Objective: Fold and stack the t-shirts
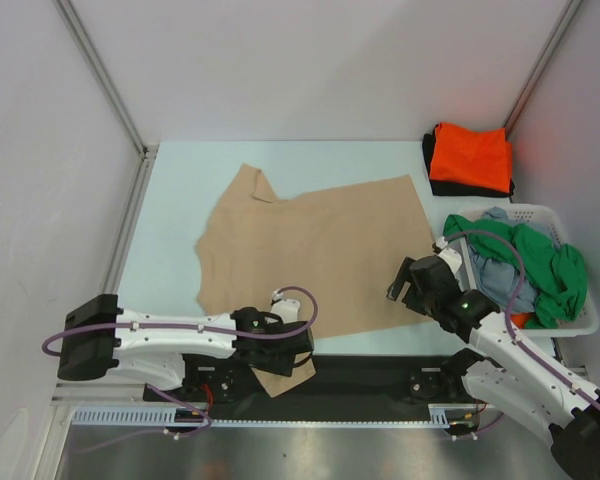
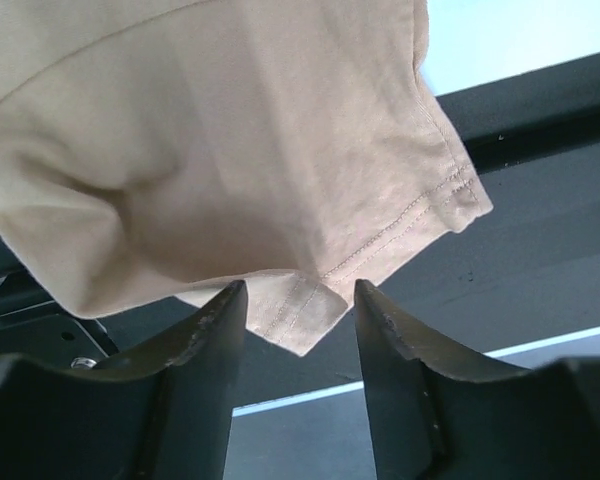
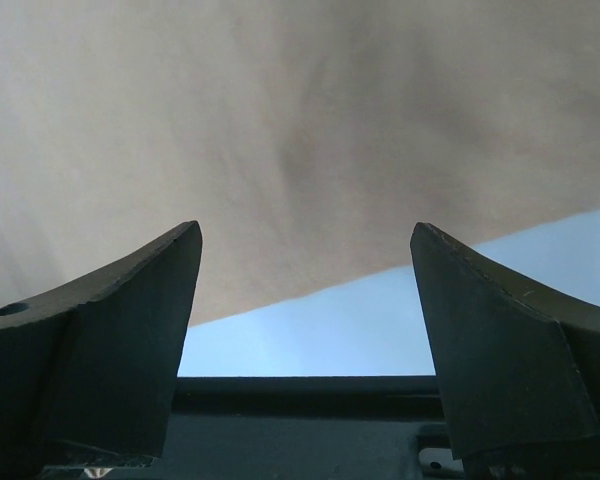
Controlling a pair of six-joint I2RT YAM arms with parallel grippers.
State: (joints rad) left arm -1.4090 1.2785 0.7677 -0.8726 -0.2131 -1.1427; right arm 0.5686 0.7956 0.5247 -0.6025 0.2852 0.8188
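At the near edge, one short sleeve [image 1: 285, 378] of the tan t-shirt [image 1: 310, 250] hangs off the tabletop [image 1: 170, 200] over the black rail [image 1: 370, 375] between the arm bases. The left end effector [image 2: 300, 290] sits right at it. In its wrist view the jaws stand part-way apart with the stitched sleeve corner [image 2: 305, 320] between them. The cloth looks bracketed rather than pinched, so I judge this a grasp about to be made, not one made. The rest of the shirt lies spread flat beyond, its long axis running left to right across the tabletop, with the collar end to the left, the hem to the right and the other sleeve pointing at the far wall. The right end effector [image 3: 305, 230] hovers at the near right hem, its jaws wide apart and holding nothing. The tan edge and bare blue surface lie just ahead of its fingers. So each arm is nearest its own end of the near long edge, which suits a fold away from the bases. Farther right, a white laundry basket [image 1: 528, 211] holds a green t-shirt [image 1: 555, 270] and a grey-blue t-shirt [image 1: 495, 278] in a heap. In the far right corner a folded orange t-shirt [image 1: 470, 158] rests on a black t-shirt [image 1: 432, 170].
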